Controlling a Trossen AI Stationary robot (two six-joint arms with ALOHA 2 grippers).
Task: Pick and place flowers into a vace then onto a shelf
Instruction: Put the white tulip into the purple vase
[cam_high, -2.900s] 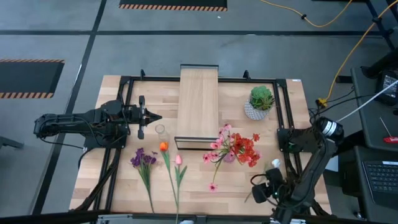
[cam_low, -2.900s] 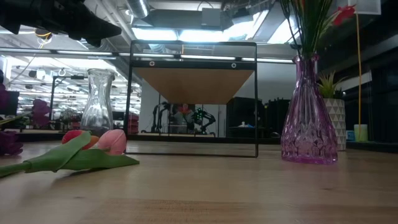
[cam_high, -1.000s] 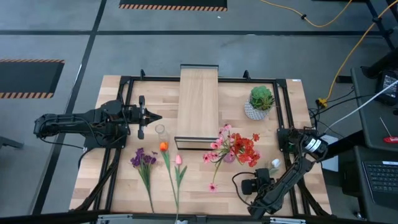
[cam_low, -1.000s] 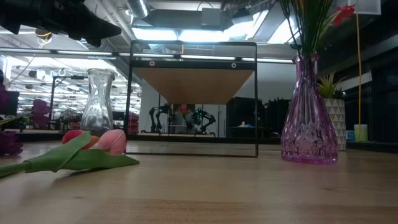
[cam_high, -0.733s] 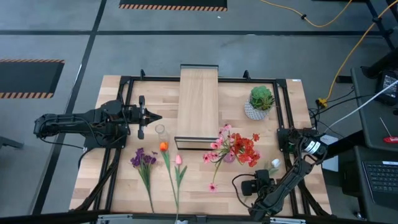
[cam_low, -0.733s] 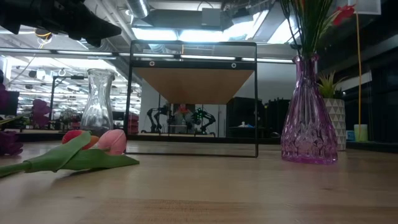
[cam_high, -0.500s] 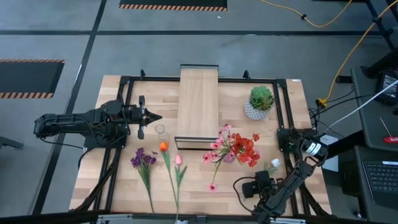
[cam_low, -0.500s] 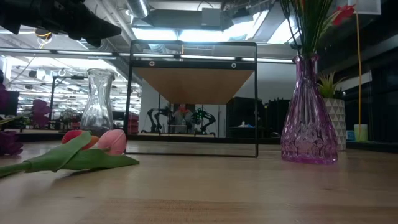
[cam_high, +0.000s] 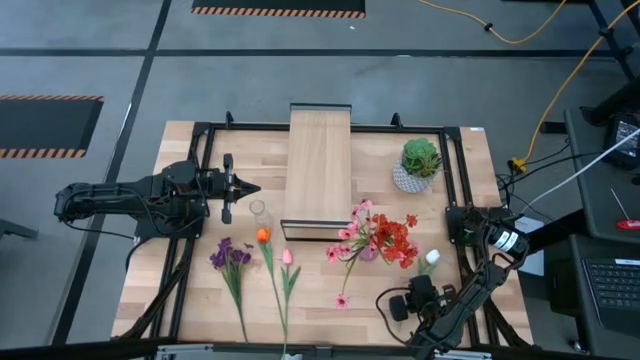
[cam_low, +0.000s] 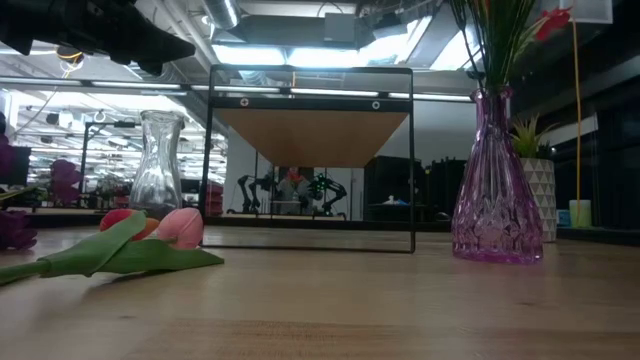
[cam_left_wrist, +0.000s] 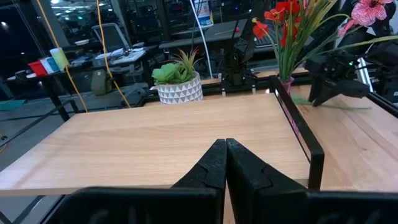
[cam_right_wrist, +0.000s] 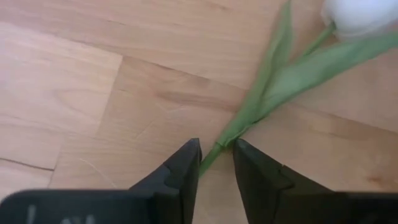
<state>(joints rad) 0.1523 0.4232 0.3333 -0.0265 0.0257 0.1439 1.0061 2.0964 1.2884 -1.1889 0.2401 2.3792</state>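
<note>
The white bud flower (cam_high: 432, 257) lies at the table's near right, with its stem end under my right gripper (cam_high: 418, 284), which is part open around it. The purple cluster (cam_high: 231, 257), orange tulip (cam_high: 263, 236) and pink tulip (cam_high: 287, 257) lie flat on the near left. Pink blossoms and red blooms stand in the purple vase (cam_high: 368, 252). A pink flower (cam_high: 342, 300) leans out of it. The shelf (cam_high: 319, 170) stands mid-table. My left gripper (cam_high: 250, 187) waits, shut, left of the shelf. My right gripper has the white flower's stem at its lower end (cam_right_wrist: 216, 151) between its two fingers (cam_right_wrist: 186, 163), coming from above and pointing down. The stem, leaves and bud (cam_right_wrist: 360, 15) lie on the table ahead of the fingers.
An empty clear glass vase (cam_high: 259, 210) stands just left of the shelf's near end. A round green plant in a white pot (cam_high: 418, 165) sits at the far right. A black frame (cam_high: 205, 135) borders the table. Bare wood shows between the tulips and the purple vase.
The white flower's bud has shifted a little toward the purple vase, while its stem end stays at my right gripper. The right arm's elbow has swung slightly toward the near edge.
</note>
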